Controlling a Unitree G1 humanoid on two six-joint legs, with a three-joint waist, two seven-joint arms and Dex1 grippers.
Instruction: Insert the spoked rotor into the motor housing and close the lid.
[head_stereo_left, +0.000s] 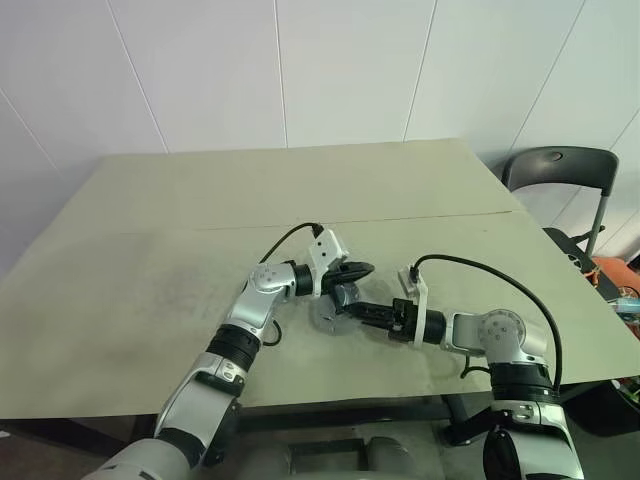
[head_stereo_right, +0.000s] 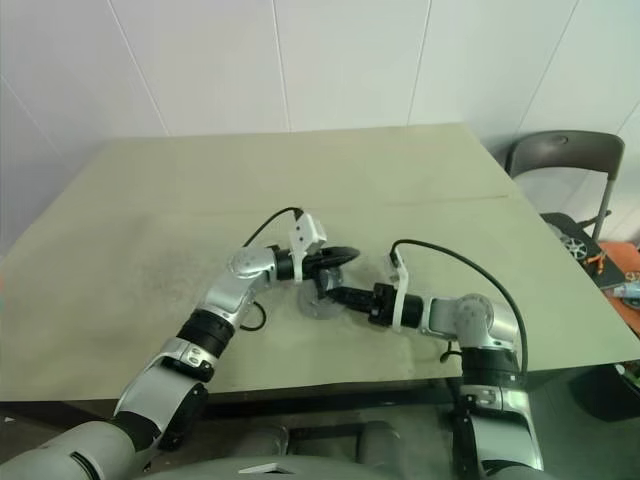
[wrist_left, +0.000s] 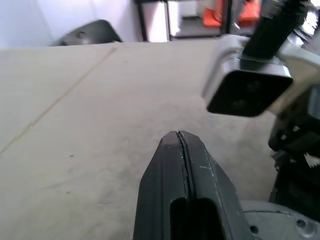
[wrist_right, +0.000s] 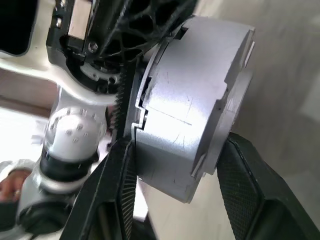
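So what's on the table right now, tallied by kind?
Motor housing: 1, between the right gripper's fingers
Total: 1

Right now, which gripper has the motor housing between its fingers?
The right gripper: its fingers straddle the silver motor housing. The left gripper is shut and empty.

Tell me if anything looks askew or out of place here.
Nothing looks damaged or spilled. The right gripper clasps the motor housing by its flat faces, so it stands on edge; the shut left gripper sits just above it.
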